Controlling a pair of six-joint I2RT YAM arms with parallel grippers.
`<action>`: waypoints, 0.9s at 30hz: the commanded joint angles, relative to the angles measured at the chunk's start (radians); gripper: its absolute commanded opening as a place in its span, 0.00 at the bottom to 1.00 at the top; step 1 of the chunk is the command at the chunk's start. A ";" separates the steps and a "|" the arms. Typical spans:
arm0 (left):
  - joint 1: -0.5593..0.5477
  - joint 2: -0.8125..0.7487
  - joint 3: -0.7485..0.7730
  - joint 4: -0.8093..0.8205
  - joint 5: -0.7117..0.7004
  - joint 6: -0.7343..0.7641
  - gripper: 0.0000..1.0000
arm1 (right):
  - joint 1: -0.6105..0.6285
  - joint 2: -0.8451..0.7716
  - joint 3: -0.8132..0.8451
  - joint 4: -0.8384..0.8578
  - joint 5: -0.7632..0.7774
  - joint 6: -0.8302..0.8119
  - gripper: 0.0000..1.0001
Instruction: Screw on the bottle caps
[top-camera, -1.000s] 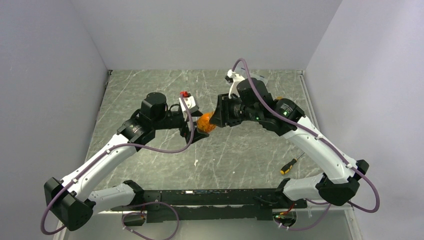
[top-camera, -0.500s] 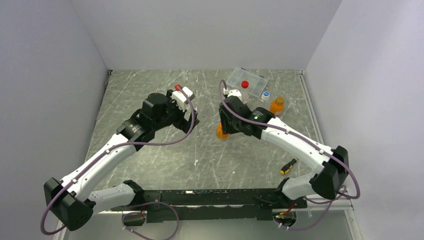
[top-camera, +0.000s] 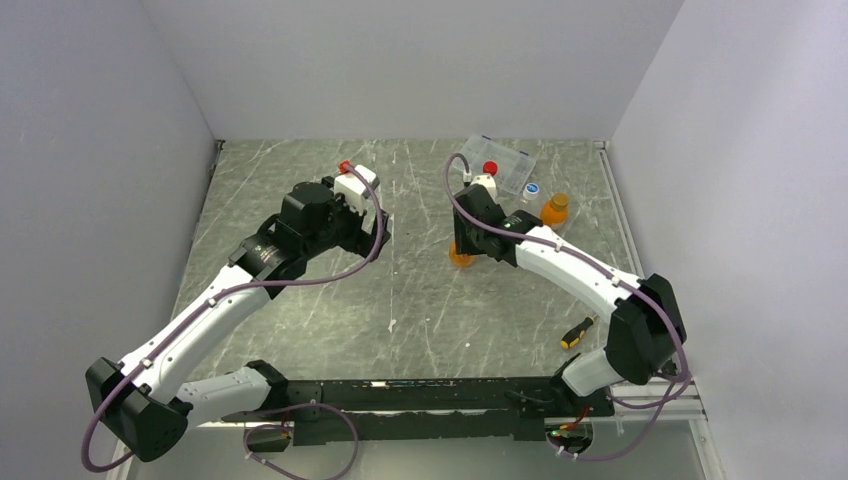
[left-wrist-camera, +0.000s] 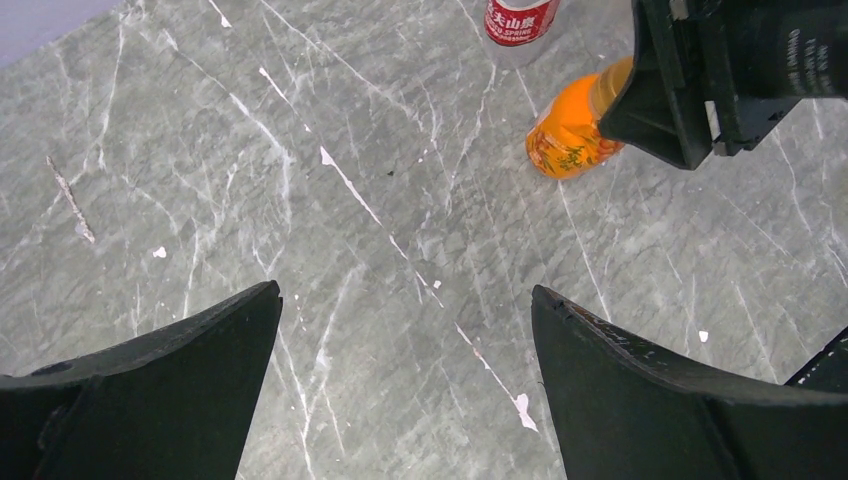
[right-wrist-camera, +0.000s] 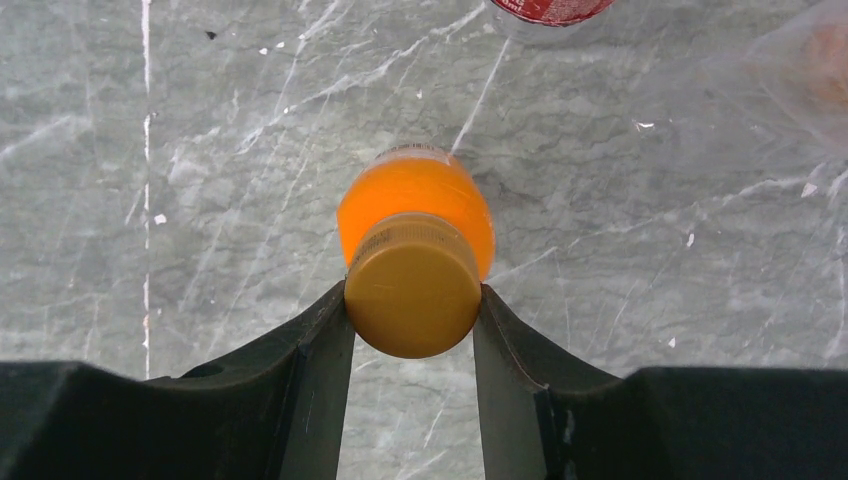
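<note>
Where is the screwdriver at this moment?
In the top view the screwdriver lies on the table's right side, close to the right arm's base.

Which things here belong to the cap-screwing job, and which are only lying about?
Job: orange bottle in the right gripper, its orange cap, red-capped clear bottle, blue-capped small bottle, second orange bottle.
Lying about: screwdriver, clear compartment box.

Bright, diffuse light; faint soft shadow beside orange bottle (right-wrist-camera: 415, 195); crisp focus.

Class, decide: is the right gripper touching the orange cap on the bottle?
Touching. In the right wrist view the right gripper clamps the orange cap, both fingers pressed against its sides with no gap.
</note>
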 joint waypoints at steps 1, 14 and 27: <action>0.008 0.012 0.061 -0.014 -0.022 -0.033 1.00 | -0.004 0.039 0.019 0.052 0.016 -0.034 0.13; 0.009 0.006 0.056 -0.026 -0.023 -0.027 0.99 | -0.007 0.100 0.022 0.035 -0.001 -0.022 0.32; 0.008 0.010 0.063 -0.034 -0.022 -0.031 0.99 | -0.008 0.078 0.082 -0.018 -0.032 -0.014 0.75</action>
